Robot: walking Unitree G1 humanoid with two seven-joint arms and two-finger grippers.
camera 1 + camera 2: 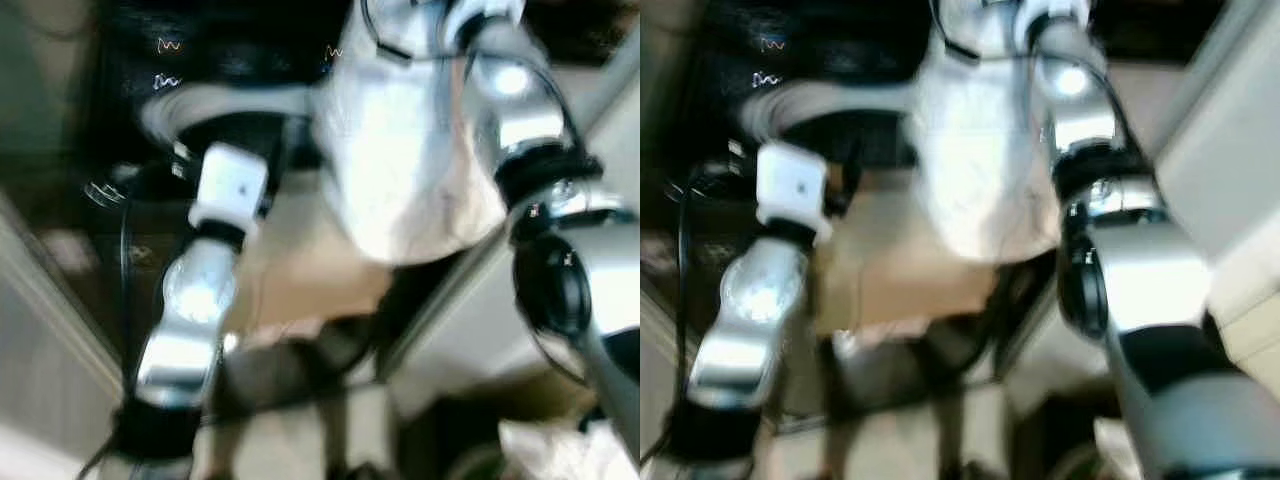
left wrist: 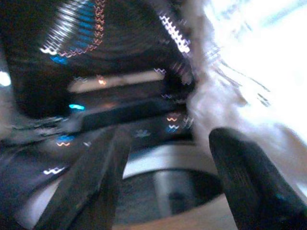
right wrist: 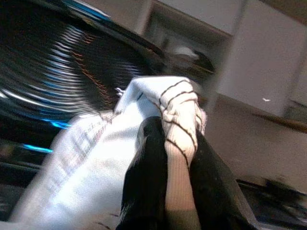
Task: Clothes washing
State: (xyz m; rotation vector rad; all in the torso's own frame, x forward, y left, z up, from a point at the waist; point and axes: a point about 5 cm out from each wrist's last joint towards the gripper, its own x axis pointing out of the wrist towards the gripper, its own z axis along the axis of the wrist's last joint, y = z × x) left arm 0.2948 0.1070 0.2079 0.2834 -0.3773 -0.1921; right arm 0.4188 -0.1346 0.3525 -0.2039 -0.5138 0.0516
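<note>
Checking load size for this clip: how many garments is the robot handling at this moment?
1 that I can make out: a white cloth with thin dark stripes, pinched in the right end effector in front of the dark washer drum. Blur may hide others. The left end effector is open.

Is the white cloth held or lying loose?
Held: the right end effector pinches the white cloth, which hangs bunched below it.

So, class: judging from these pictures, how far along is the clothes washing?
Done: the right hand has picked up a white striped cloth and is shut on it. In hand: the cloth hangs in front of the dark washer drum, with the left hand open beside it. Left: putting the cloth inside; nothing shows it loaded yet.
</note>
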